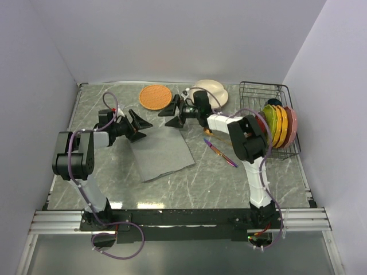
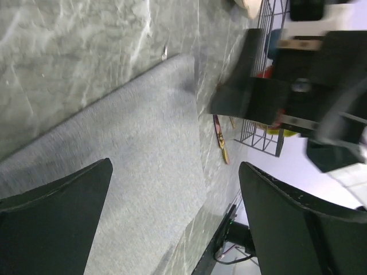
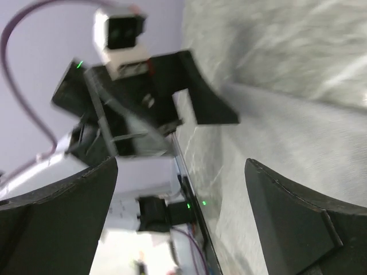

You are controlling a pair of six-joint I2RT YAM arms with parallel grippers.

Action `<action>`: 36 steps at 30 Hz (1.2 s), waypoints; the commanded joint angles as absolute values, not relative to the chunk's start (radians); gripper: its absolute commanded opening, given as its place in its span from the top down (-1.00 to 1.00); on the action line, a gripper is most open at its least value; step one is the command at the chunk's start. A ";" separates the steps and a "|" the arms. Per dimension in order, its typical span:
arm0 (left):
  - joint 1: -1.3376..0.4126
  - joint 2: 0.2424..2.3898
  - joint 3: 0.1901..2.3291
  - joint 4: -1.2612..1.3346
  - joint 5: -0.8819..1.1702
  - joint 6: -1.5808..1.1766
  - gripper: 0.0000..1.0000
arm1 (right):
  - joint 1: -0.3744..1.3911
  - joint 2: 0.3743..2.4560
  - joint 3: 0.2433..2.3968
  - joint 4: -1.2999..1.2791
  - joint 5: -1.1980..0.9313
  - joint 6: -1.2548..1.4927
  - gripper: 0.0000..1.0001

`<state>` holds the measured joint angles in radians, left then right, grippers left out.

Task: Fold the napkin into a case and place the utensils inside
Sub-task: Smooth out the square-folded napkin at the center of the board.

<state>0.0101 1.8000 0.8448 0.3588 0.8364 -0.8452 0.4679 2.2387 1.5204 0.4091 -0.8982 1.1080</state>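
Observation:
The grey napkin lies flat and unfolded on the marble table. My left gripper hovers open at the napkin's far left corner. My right gripper hovers open just beyond its far right corner. In the left wrist view the napkin fills the space under the open fingers. In the right wrist view its edge shows beside the open fingers. The purple knife lies to the right of the napkin. A gold bit of the spoon shows beside the right arm. No case shows.
A round orange woven mat and a cream bowl sit at the back. A black wire rack at the right holds several coloured plates. The two grippers face each other closely over the napkin's far edge.

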 commanded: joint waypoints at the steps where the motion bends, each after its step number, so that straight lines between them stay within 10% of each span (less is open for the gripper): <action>1: 0.006 1.835 0.908 0.446 0.842 -0.929 -0.99 | 0.486 2.327 1.623 0.503 -0.825 1.235 -1.00; 19: 0.103 1.965 0.879 0.289 0.854 -0.879 -0.99 | 0.443 2.408 1.632 0.178 -0.672 1.069 -1.00; 27: 0.107 1.689 1.142 -0.274 0.644 -0.278 -0.99 | 0.443 2.228 1.717 0.008 -0.825 0.827 -1.00; 36: 0.089 1.854 1.414 -0.641 0.615 0.374 -0.99 | 0.419 1.935 1.429 -0.354 -0.704 0.506 -1.00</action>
